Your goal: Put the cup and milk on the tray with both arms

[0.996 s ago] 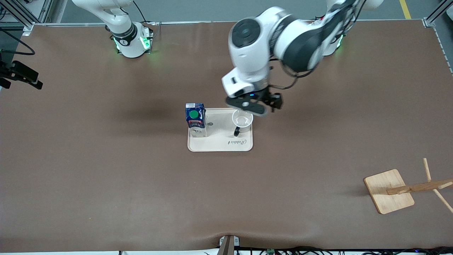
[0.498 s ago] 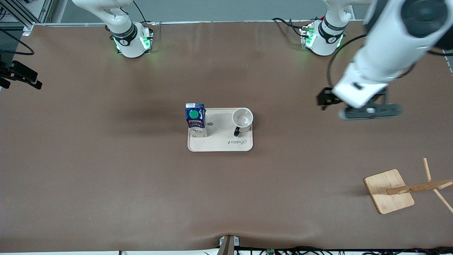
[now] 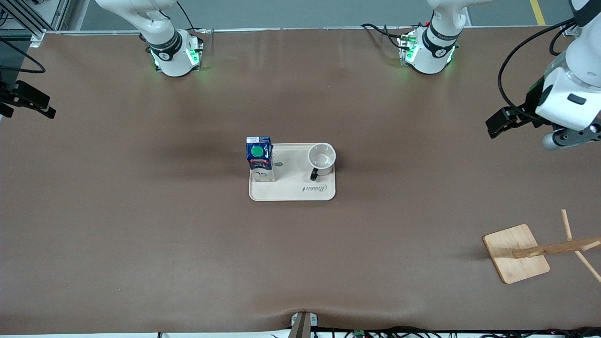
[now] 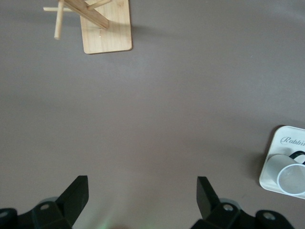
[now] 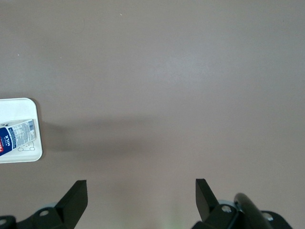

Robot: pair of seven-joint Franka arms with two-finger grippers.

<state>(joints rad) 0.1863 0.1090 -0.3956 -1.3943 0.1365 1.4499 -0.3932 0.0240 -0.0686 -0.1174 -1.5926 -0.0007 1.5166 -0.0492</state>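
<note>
The cream tray (image 3: 293, 188) lies at the middle of the table. The milk (image 3: 259, 157) stands upright on its end toward the right arm. The white cup (image 3: 321, 158) stands upright on its end toward the left arm, black handle toward the front camera. My left gripper (image 3: 570, 138) hangs in the air over bare table at the left arm's end, far from the tray. In the left wrist view it (image 4: 141, 191) is open and empty, with the cup (image 4: 290, 179) and tray (image 4: 281, 143) at the edge. My right gripper (image 5: 141, 191) is open and empty over bare table; its view shows the milk (image 5: 16, 136).
A wooden board with sticks (image 3: 514, 253) lies toward the left arm's end, nearer the front camera than the tray; it also shows in the left wrist view (image 4: 107, 28). My right gripper hangs in the air at the table edge on the right arm's end.
My left gripper has left the cup on the tray and swung away, open and empty, to the left arm's end of the table. Cup, milk and tray have not moved.
</note>
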